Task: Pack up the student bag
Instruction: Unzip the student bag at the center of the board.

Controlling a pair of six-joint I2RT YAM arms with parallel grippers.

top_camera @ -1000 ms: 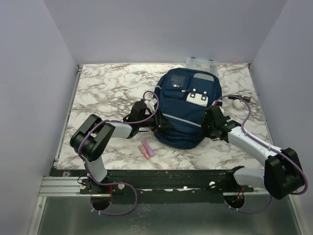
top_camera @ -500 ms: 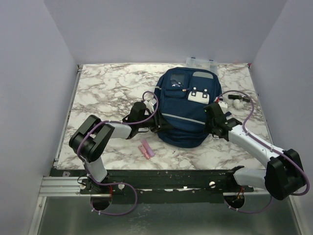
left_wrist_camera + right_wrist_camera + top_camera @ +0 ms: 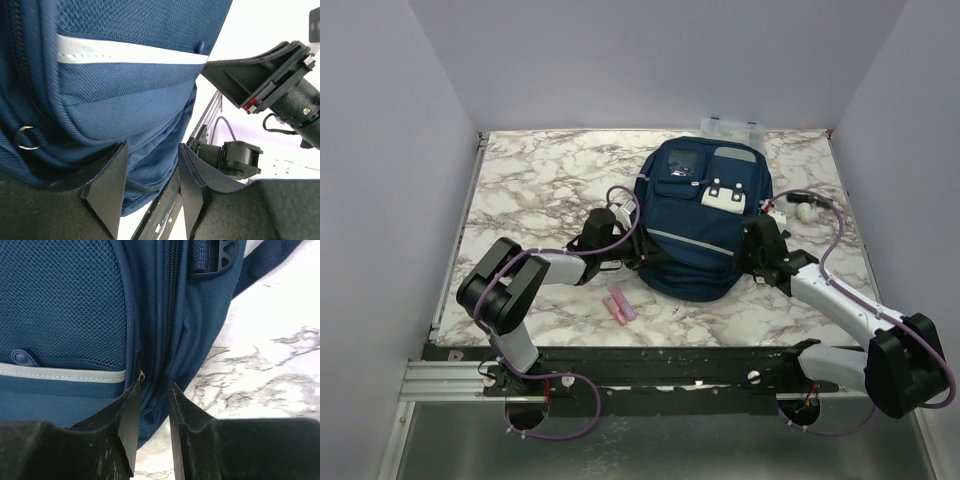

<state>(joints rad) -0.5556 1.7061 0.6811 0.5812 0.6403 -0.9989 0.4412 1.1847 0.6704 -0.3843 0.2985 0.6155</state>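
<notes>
- The clear box (image 3: pixel 730 127) is largely hidden behind the student bag (image 3: pixel 700 225), which lies toward the back of the surface (image 3: pixel 530 180).
- In the top view, both sets of jaws are masked by the bag's sides.
- Blue fabric is seen between the partly parted left jaws; a firm pinch cannot be confirmed.
- The right jaws are set nearly closed astride the zipper seam (image 3: pixel 169 305); a grip cannot be told.
- The left arm (image 3: pixel 555 265) and right arm (image 3: pixel 830 295) are stretched low from opposite sides.
</notes>
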